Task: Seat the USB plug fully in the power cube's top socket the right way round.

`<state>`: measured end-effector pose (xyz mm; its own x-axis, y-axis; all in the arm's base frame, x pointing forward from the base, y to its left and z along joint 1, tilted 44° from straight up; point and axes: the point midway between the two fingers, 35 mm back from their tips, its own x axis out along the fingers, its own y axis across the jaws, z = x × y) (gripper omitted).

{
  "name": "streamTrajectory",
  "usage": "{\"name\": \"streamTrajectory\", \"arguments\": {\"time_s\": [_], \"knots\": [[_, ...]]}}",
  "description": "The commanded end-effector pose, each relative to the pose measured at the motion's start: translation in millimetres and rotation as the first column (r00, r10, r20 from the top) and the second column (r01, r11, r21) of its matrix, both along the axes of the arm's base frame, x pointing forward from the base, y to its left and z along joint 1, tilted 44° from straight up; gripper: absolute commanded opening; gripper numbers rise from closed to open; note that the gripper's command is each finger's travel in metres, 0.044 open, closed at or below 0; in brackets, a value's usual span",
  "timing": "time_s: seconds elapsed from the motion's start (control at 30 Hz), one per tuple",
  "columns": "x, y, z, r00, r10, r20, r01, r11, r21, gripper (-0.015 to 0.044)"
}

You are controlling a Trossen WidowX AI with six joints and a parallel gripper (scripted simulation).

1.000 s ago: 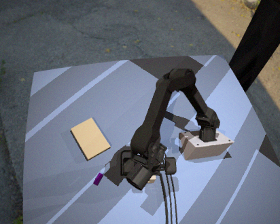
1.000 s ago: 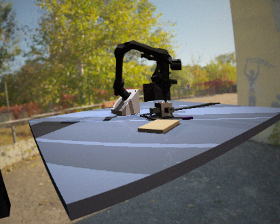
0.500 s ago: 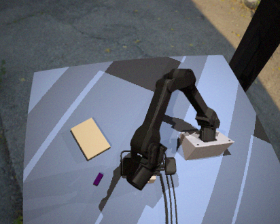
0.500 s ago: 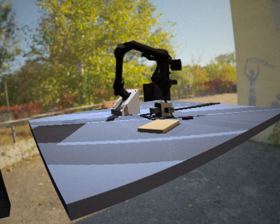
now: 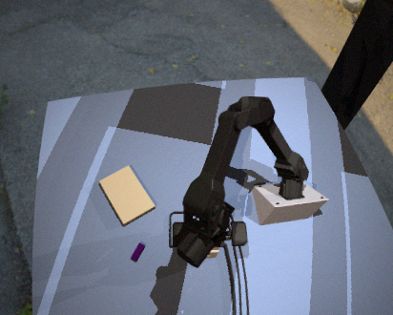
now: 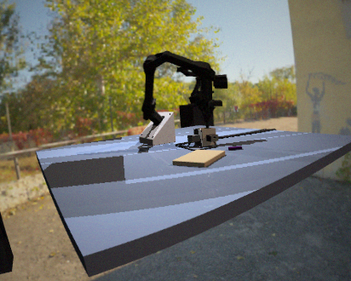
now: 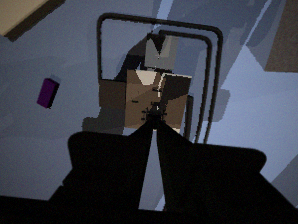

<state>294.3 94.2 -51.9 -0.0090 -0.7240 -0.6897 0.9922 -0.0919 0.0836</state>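
Note:
The power cube [image 5: 213, 253] [image 6: 209, 137] [image 7: 137, 92] stands on the table under the arm, its top partly shadowed. In the wrist view, my gripper [image 7: 154, 123] [image 6: 208, 126] points down at the lower middle of the cube's top. The fingertips are together there, shut on the USB plug, which they and the shadow almost wholly hide. Which way round the plug is and how deep it sits in the socket cannot be told. In the top view the arm covers the gripper and most of the cube.
Plug blocks stick out of the cube's sides, one grey [image 7: 160, 56], with black cables [image 7: 219, 75] looping around it. A purple block [image 5: 137, 252] [image 6: 235, 148] [image 7: 47, 93] and a tan board [image 5: 127, 196] [image 6: 199, 157] [image 7: 25, 14] lie nearby. The arm stands on a wedge-shaped base [image 5: 282, 213] [image 6: 163, 133].

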Motion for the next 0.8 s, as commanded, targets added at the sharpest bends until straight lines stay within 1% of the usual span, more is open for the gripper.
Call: {"name": "streamTrajectory", "arguments": {"time_s": [0.0, 0.77], "knots": [[-0.4, -1.6, -1.2, 1.000, 0.003, -0.002, -0.003, 1.000, -0.004, 0.0000], [-0.4, -3.5, -3.2, 1.000, 0.003, -0.002, -0.003, 1.000, -0.004, 0.0000]]}}
